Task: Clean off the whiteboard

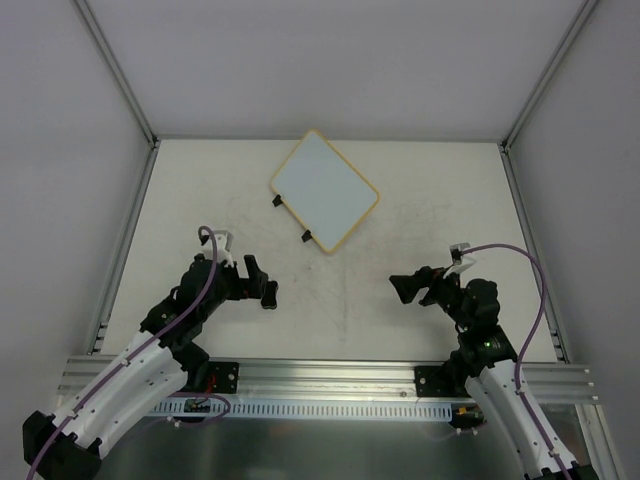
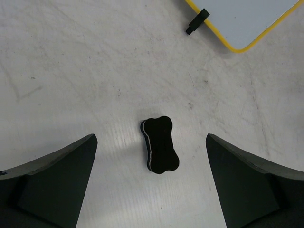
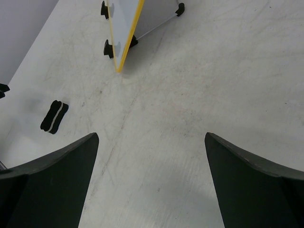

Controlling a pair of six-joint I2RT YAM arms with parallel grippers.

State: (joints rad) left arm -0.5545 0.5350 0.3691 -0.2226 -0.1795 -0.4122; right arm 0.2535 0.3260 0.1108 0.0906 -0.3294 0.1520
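The whiteboard [image 1: 323,190] stands propped at a slant at the back middle of the table, turned like a diamond, with a thin yellow frame and two black clips on its near-left edge. I see no marks on its surface. One corner of the whiteboard [image 2: 247,19] shows in the left wrist view, and the whiteboard [image 3: 122,23] appears at a slant in the right wrist view. A small black eraser [image 2: 161,145] lies on the table between the spread fingers of my left gripper [image 2: 151,137], untouched. The left gripper [image 1: 262,283] is open. My right gripper [image 1: 403,288] is also open and holds nothing; the right gripper [image 3: 151,135] hangs over bare table.
The eraser [image 3: 53,116] also shows at the left of the right wrist view. Grey walls with metal posts close the table on the left, right and back. An aluminium rail [image 1: 330,378] runs along the near edge by the arm bases.
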